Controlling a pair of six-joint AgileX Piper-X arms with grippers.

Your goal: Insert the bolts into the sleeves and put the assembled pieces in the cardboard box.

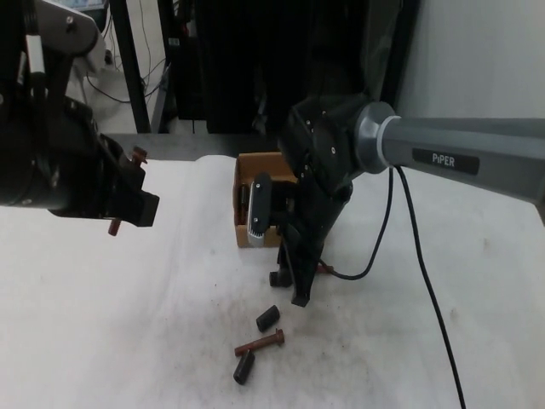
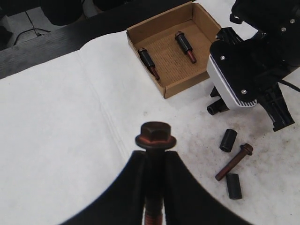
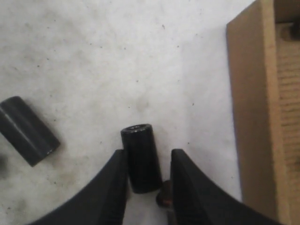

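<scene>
While the left gripper (image 2: pixel 153 161) clamps a bolt (image 2: pixel 155 136) by its shank (head clear of the jaws) well to the left, the right gripper (image 3: pixel 147 159) straddles a sleeve (image 3: pixel 139 150) lying flat on the desk (image 3: pixel 93 56). Its jaws are not yet closed, and the sleeve axis runs between them. The cardboard box (image 3: pixel 253 93) stands close by.

Black sleeves (image 2: pixel 228 140), rusty-brown bolts (image 2: pixel 234 162), tan box (image 2: pixel 187 85) (ribbed floor), white cloth (image 2: pixel 56 131).

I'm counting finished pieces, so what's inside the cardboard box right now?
Inside the cardboard box lie two assembled pieces, one beside the other, not touching. Its near wall hides a strip of floor.
</scene>
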